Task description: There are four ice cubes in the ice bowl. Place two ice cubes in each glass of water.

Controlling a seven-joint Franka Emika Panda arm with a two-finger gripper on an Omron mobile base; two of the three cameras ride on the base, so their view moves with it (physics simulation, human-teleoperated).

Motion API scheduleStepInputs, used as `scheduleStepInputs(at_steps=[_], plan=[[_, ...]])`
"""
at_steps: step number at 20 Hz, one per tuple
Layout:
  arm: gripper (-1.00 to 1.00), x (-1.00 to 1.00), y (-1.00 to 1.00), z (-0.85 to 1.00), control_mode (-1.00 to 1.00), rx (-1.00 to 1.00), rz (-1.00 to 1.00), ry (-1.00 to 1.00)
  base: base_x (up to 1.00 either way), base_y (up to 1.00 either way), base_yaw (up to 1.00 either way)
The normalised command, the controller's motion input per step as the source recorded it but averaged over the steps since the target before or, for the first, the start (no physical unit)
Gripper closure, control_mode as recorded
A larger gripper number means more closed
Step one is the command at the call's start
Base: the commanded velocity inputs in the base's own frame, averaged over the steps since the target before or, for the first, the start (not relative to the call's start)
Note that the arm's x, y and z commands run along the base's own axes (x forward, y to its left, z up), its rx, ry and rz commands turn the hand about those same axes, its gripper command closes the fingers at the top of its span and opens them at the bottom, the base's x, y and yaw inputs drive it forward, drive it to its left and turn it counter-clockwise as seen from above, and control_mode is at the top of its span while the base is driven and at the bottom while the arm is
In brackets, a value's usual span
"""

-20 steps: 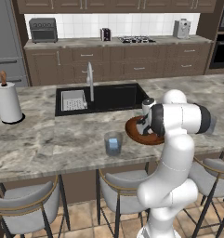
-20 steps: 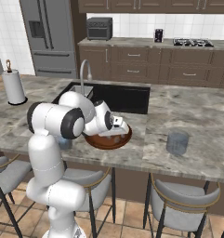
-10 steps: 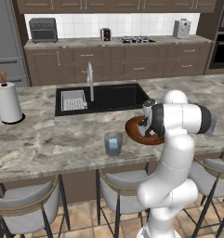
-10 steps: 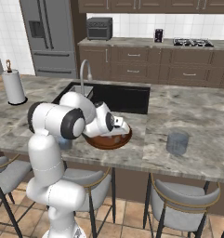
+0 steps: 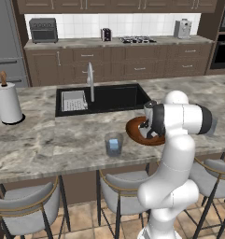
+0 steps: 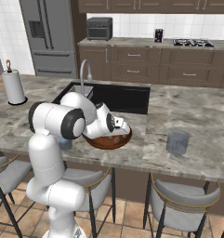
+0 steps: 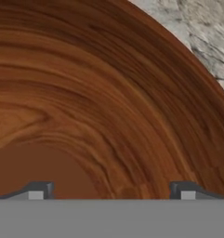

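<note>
Marble island counter [image 5: 48, 140] carries the whole job; the ice bowl [image 7: 108, 93] sits directly beneath the gripper [image 7: 111, 193], whose jaws stand wide apart and empty just above the wood, with no ice cubes visible between them. Those cubes are probably light, hard and slick, so I would pinch one across two flat faces, squarely and gently; one glass of water [image 5: 113, 144] stands beside the tool and seems to hold a cube, the other glass [image 6: 177, 142] farther off.
</note>
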Motion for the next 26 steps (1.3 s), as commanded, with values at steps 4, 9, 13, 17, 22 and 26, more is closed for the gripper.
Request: scheduleStepInputs(at_steps=[4, 9, 13, 17, 22, 26], plan=[[-1.0, -0.02, 0.0, -0.3, -1.0, -0.02, 0.0, 0.0, 0.0, 0.0, 0.0], [-1.0, -0.08, 0.0, -0.37, -1.0, -0.04, 0.0, 0.0, 0.0, 0.0, 0.0], [-1.0, -0.27, -0.1, -0.45, -1.0, -0.06, 0.0, 0.04, 0.0, 0.0, 0.0], [-1.0, -0.48, -0.28, -0.37, -1.0, -0.03, 0.0, 0.05, 0.0, 0.0, 0.0], [-1.0, -0.58, -0.2, -0.31, -1.0, 0.0, 0.0, 0.03, 0.0, 0.0, 0.0], [-1.0, -0.43, -0.03, -0.43, -1.0, -0.02, 0.0, 0.0, 0.0, 0.0, 0.0]])
